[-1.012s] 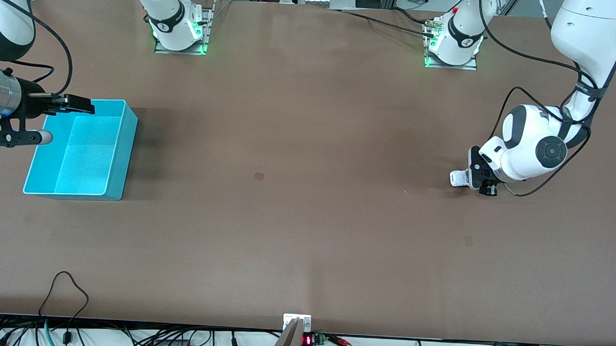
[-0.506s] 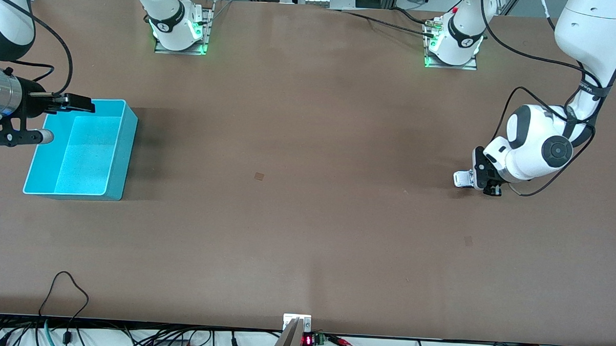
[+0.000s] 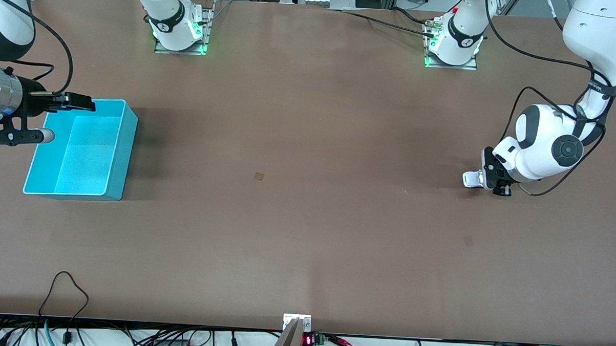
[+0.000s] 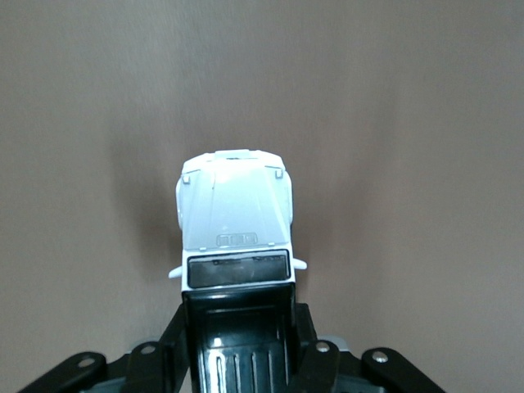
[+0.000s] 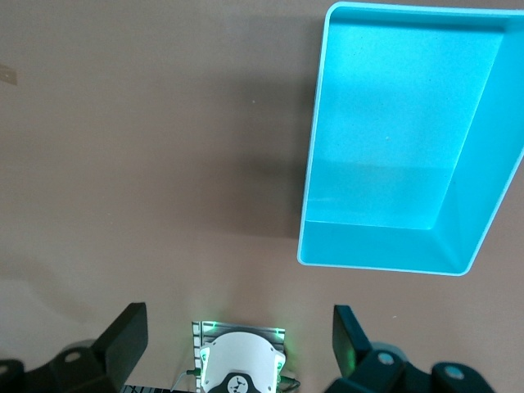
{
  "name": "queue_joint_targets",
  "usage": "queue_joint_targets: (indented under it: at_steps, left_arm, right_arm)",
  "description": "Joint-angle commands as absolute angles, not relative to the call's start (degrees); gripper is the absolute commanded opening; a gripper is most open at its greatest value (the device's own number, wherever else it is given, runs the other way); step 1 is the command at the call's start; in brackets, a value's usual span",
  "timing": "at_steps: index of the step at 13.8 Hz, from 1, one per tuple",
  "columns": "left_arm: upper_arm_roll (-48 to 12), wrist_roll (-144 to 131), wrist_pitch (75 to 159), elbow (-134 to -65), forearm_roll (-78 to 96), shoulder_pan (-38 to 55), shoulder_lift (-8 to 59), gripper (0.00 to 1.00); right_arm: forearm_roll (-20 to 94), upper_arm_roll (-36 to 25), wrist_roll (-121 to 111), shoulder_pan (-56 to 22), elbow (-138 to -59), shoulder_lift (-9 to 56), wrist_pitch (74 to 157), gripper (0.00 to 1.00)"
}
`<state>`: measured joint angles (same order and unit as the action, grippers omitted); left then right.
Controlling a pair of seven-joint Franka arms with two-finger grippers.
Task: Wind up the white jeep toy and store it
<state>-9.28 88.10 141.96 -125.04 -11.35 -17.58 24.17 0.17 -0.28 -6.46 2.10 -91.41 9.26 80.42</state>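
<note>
Table (image 3: pixel 306 219): brown, bare across the middle; arm bases along the edge farthest from the front camera.
Left arm (image 3: pixel 550 145): bent low over the table at its own end, wrist close to the surface.
Right arm (image 3: pixel 3 98): waiting at its own end, held up in the air above the bin.
Turquoise bin (image 3: pixel 116 151): open-topped, rectangular, resting on the table at the right arm's end; nothing inside, seen too in the right wrist view (image 5: pixel 467 246).
Right gripper (image 3: pixel 77 102): over the bin's rim, fingers (image 5: pixel 123 336) spread wide, holding nothing.
Left gripper (image 3: pixel 495 177): down at the table, fingers (image 4: pixel 311 356) closed narrow against both sides of the toy's black rear.
White jeep toy (image 3: pixel 473 179): on the table at the left arm's end, well apart from the bin; white hood (image 4: pixel 236 211) sticking out ahead of the gripper, black roof between the fingers.
</note>
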Motion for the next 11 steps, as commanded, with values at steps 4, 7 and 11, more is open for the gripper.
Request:
queue_joint_targets:
  at_steps: [4,7,11]
  left_arm:
    - [-9.32,88.59,144.67,-124.19,-16.08,-21.79,29.62,0.18]
    - [-9.32,89.47,144.67,-124.28,-16.17,-23.02,29.71,0.18]
    - [-9.32,92.54,144.67,-123.40,-16.17,-24.34,30.23,0.18]
  right_arm:
    - [1.14,0.00,-5.80,2.37,-90.70,9.32,79.37,1.00]
    - [1.14,0.00,-5.71,2.11,-90.70,9.32,79.37,1.00]
    - [1.14,0.00,-5.80,2.02,-90.70,9.32,79.37,1.00]
